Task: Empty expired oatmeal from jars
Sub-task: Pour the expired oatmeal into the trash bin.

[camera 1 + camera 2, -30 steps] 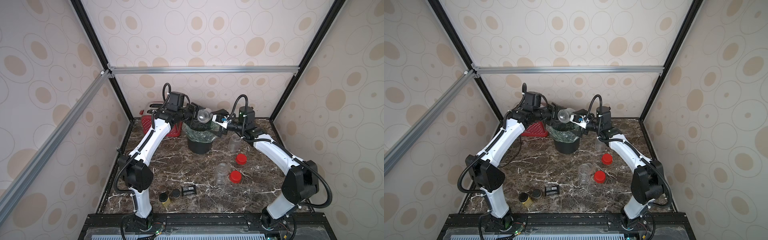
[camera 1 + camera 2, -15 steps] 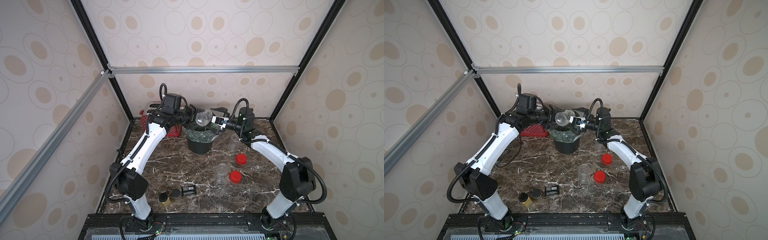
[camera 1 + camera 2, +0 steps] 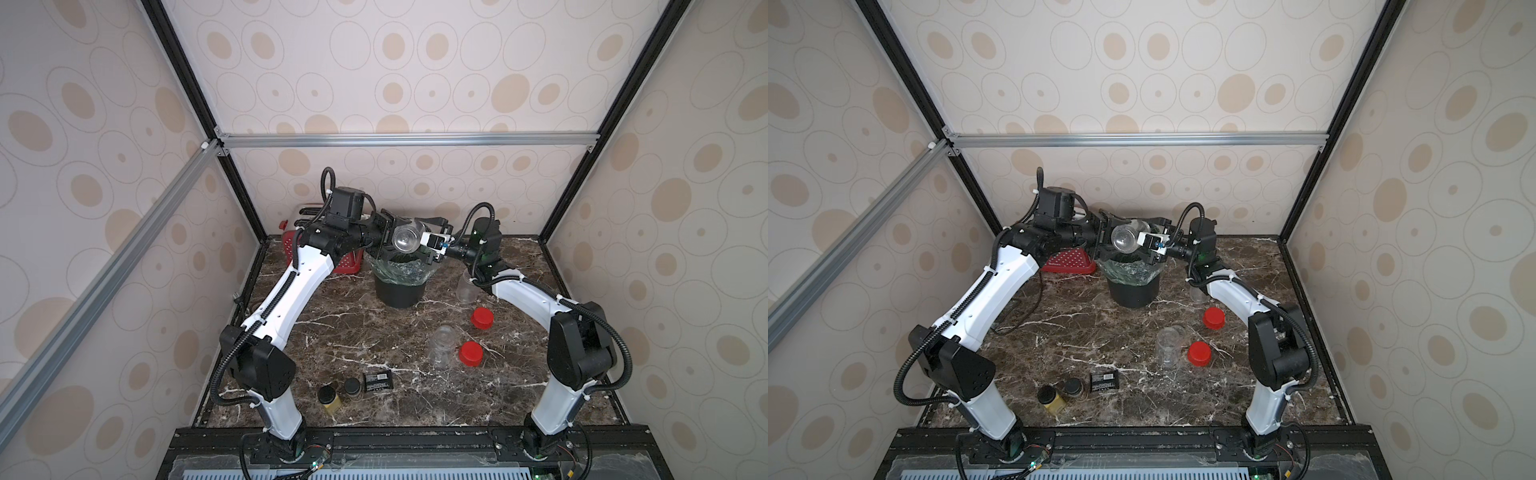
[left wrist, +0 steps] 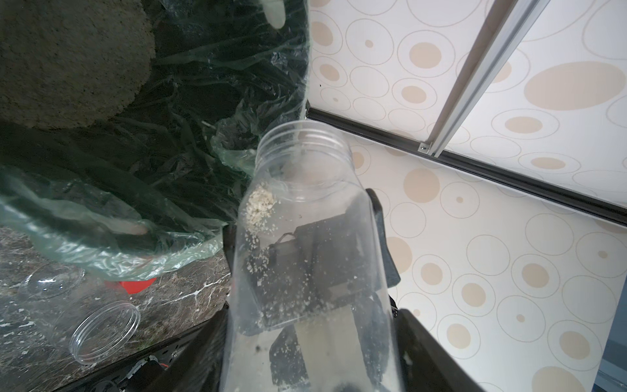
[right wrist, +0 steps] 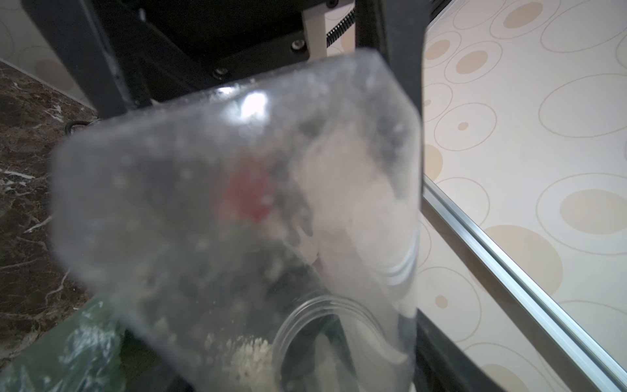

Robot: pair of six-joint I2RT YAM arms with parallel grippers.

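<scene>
A clear open jar (image 3: 405,239) (image 3: 1124,237) lies tilted on its side above the black bin (image 3: 398,291) with a green liner. My left gripper (image 3: 390,239) (image 4: 312,366) is shut on the jar's base end. My right gripper (image 3: 424,240) (image 3: 1144,239) reaches in from the opposite side, its fingers flanking the jar near the neck; contact is unclear. A small clump of oatmeal (image 4: 259,205) (image 5: 251,356) sits by the shoulder, and flakes cling to the walls. Two more clear jars (image 3: 442,347) (image 3: 465,286) stand open on the table.
Two red lids (image 3: 482,318) (image 3: 471,353) lie right of centre. Two black-lidded spice jars (image 3: 329,399) (image 3: 353,388) and a black packet (image 3: 378,381) sit near the front. A red basket (image 3: 345,264) stands behind my left arm, near the back wall.
The jar and both grippers have shifted slightly toward the front left above the bin. My right gripper's fingers have narrowed around the jar.
</scene>
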